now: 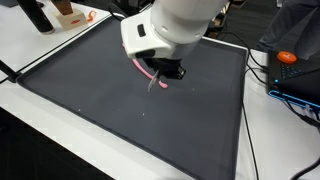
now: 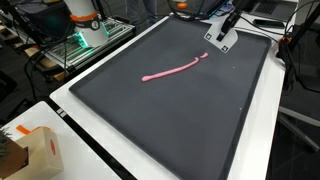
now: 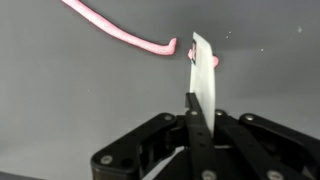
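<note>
**A:** What is the claw doing?

**B:** It is clenched. In the wrist view its fingers press together on a white flat piece. The piece is thin and seen from its edge, and it rises from the fingers toward the upper middle of the frame.

**A:** And where is the pink cord?

**B:** It lies on the dark mat. In the wrist view it runs from the upper left corner to the top middle and ends just short of the tip of the white piece. A little pink also shows on the other side of the piece, so the piece stands across a separate small pink bit. Whether they touch, I cannot tell.

**A:** How does it look from outside?

**B:** In an exterior view the pink cord is a gently bent line in the upper middle, with the claw at its upper right end. In an exterior view the white arm covers much of the claw, and the cord shows just below it.

**A:** Anything else?

**B:** The mat covers most of the white surface. A cardboard box sits in the lower left corner, well apart from the cord.
</note>
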